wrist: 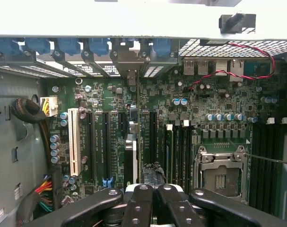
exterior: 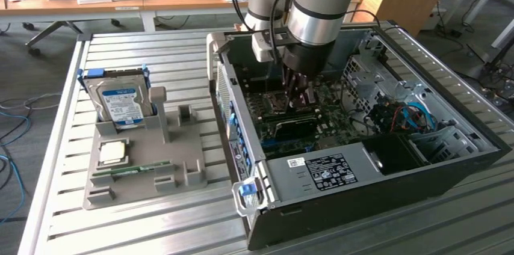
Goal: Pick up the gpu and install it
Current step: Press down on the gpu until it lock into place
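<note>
The gpu (wrist: pixel 129 151) shows edge-on in the wrist view. It is a thin card standing upright in a slot of the green motherboard (wrist: pixel 204 94), with its grey bracket (wrist: pixel 127 61) at the case's rear wall. My gripper (wrist: pixel 152 174) is shut, its black fingertips close together just beside the card's top edge. I see nothing between them, and I cannot tell whether they touch the card. In the exterior view the gripper (exterior: pixel 295 101) reaches straight down into the open computer case (exterior: pixel 449 165), low over the board.
The grey parts tray (exterior: pixel 136 177) at the exterior view's left holds a silver hard drive (exterior: pixel 120 101), a processor chip (exterior: pixel 112 151) and a RAM stick (exterior: pixel 132 169). In the case, the power supply (exterior: pixel 321 171) and cable bundles (wrist: pixel 30 111) crowd the sides.
</note>
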Available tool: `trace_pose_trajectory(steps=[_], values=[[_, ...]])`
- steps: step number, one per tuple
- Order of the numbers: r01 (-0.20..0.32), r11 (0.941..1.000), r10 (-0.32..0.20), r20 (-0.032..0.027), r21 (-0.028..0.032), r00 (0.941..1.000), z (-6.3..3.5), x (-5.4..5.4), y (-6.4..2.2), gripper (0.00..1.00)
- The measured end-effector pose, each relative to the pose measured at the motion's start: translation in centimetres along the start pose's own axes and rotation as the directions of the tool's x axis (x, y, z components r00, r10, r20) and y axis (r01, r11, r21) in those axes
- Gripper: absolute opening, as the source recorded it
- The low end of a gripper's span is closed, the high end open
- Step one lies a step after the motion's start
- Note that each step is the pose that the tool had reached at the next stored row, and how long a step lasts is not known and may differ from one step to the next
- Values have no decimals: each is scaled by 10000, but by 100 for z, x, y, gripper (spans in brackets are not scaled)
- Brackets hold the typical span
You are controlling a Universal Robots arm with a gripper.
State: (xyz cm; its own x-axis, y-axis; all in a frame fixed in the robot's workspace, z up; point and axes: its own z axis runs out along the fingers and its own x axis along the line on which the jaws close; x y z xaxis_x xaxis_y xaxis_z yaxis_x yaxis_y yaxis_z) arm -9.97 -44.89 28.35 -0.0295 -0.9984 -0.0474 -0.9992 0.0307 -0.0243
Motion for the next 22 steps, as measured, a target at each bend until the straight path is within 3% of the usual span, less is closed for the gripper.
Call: trace_pose_trajectory(steps=[8, 16, 22], values=[[0, 10000, 0, -1, 0, 10000, -2, 21, -1, 11], [2, 10000, -2, 13, -2, 10000, -8, 154, -5, 11], [1, 10000, -1, 13, -1, 10000, 3, 153, 8, 11]])
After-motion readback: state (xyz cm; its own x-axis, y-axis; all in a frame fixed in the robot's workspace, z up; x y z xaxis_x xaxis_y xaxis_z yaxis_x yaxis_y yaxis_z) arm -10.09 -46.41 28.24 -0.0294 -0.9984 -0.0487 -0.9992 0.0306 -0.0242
